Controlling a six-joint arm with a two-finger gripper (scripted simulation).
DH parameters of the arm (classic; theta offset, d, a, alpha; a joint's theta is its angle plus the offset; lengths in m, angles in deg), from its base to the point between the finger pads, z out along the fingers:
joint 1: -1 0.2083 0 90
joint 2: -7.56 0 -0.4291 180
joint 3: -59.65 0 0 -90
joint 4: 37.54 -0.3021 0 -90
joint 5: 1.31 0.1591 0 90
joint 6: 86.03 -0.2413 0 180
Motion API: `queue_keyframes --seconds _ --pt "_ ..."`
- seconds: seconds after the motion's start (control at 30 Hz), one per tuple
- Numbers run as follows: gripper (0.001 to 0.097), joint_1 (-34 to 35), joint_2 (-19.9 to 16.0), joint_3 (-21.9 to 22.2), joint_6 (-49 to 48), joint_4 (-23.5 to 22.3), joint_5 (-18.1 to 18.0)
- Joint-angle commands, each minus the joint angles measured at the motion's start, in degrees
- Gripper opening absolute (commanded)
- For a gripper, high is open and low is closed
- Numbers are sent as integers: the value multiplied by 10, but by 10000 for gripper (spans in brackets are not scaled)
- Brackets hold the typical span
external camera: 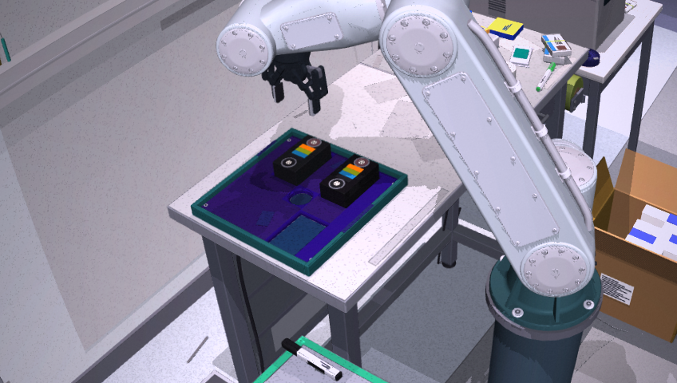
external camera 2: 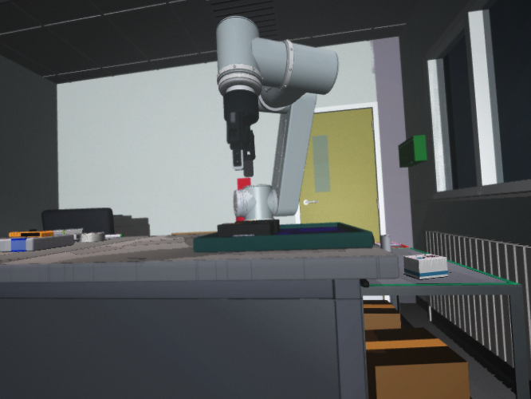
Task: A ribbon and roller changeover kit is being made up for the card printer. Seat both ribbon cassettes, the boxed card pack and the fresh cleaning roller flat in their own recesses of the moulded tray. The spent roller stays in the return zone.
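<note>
A black ribbon cassette (external camera: 301, 161) with a coloured stripe lies flat in the far-left recess of the purple moulded tray (external camera: 299, 199), which has a green rim and sits on the grey table. A second, matching cassette (external camera: 349, 180) lies in the recess to its right, apart from the first. The tray's round recess (external camera: 300, 198) and rectangular recess (external camera: 298, 233) hold nothing. The card pack and rollers are not identifiable here. My gripper (external camera: 295, 97) (external camera 2: 242, 165) hangs well above the tray's far edge, over the first cassette. It is open and holds nothing.
Behind the table, a second bench holds small boxes (external camera: 557, 47), a yellow pad (external camera: 506, 27) and a marker (external camera: 546, 77). An open cardboard box (external camera: 636, 242) stands to the right of my arm's base. A low shelf in front carries a black marker (external camera: 311, 359). A small white box (external camera 2: 426, 266) sits on a side shelf.
</note>
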Motion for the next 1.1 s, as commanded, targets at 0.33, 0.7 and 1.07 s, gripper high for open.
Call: queue_keyframes --seconds 0.33,0.7,1.07 --pt "820 0 0 0 0 0 0" --pt "820 5 2 2 -3 0 1" --pt "820 120 35 53 -86 0 19"
